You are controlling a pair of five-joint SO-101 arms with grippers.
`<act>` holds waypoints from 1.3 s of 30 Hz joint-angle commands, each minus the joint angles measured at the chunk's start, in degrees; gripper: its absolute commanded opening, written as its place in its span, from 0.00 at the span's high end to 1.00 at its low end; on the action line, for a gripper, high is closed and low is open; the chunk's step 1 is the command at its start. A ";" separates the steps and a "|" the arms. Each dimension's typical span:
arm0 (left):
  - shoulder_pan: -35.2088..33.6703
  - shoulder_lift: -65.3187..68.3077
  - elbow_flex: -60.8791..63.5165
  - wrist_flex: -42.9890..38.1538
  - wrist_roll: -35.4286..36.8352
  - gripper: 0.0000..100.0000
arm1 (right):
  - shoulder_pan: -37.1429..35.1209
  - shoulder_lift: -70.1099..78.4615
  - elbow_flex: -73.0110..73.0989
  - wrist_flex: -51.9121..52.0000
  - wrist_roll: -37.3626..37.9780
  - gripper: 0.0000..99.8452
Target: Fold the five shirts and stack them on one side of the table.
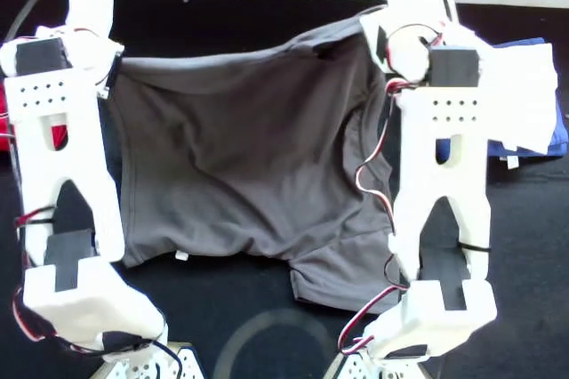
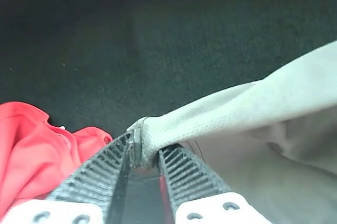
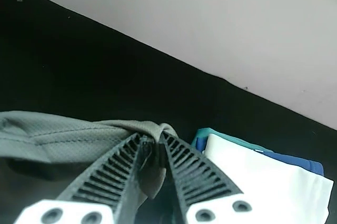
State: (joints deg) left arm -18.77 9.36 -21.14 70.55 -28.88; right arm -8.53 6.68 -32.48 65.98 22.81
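A grey shirt hangs stretched between the two arms over the black table, its lower part resting on the cloth. My left gripper is shut on one corner of the grey shirt at the far left. My right gripper is shut on the other corner of the grey shirt at the far right. A red shirt lies crumpled beside the left arm. Behind the right arm sits a stack of folded shirts, white on top of blue.
The black table ends at a pale wall along the far side. Red and white cables hang off the right arm over the shirt. Bare table shows at the near middle.
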 commanded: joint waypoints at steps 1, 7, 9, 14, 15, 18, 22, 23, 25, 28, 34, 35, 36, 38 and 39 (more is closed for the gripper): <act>1.01 1.10 -2.68 -6.24 -0.44 0.99 | 0.13 2.95 -0.66 -4.62 0.18 0.99; 0.75 2.51 -2.59 -14.68 -0.35 0.99 | 1.01 9.01 -0.84 -8.66 0.18 0.99; 0.66 1.36 -3.65 -14.95 -0.35 0.99 | 0.84 7.96 -1.63 -7.87 0.18 0.99; 1.01 0.13 -4.62 -15.30 -0.35 0.99 | -1.27 5.14 -4.53 -4.18 0.18 0.99; 1.19 0.31 -4.18 -15.30 -0.35 0.99 | -1.27 5.14 -4.53 -4.09 0.18 0.99; 1.89 1.63 -0.22 -15.03 -0.44 0.99 | -1.01 5.93 -3.56 -2.95 0.18 0.99; 0.57 5.14 5.49 -15.03 -0.53 0.99 | -0.04 7.96 -0.57 -0.57 0.18 0.99; 0.13 5.93 6.81 -15.03 -0.53 0.99 | 0.31 8.31 -0.04 -0.13 0.18 0.99; -0.48 7.60 8.75 -15.03 -0.53 0.99 | 0.84 8.66 1.27 0.92 0.18 0.99; -2.33 8.48 12.62 -14.95 -0.44 0.99 | 0.92 8.66 2.42 4.26 0.18 0.99; -6.46 8.48 16.04 -14.33 -0.44 0.99 | 0.84 8.48 0.40 17.10 0.18 0.99; -6.90 8.40 15.96 -13.10 -0.44 0.99 | 0.84 8.48 -0.48 19.74 0.18 0.99; -6.99 8.40 15.43 -11.25 -0.44 0.99 | 0.84 8.48 -1.45 22.37 0.18 0.99; -6.64 8.40 13.76 -5.71 -0.44 0.99 | 0.66 8.48 -4.26 27.56 0.18 0.99; -6.02 8.40 12.62 -2.64 -0.44 0.99 | 0.66 8.48 -5.85 29.49 0.18 0.99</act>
State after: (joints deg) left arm -24.57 18.33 -5.14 61.23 -28.88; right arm -8.53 16.00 -32.92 89.89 22.81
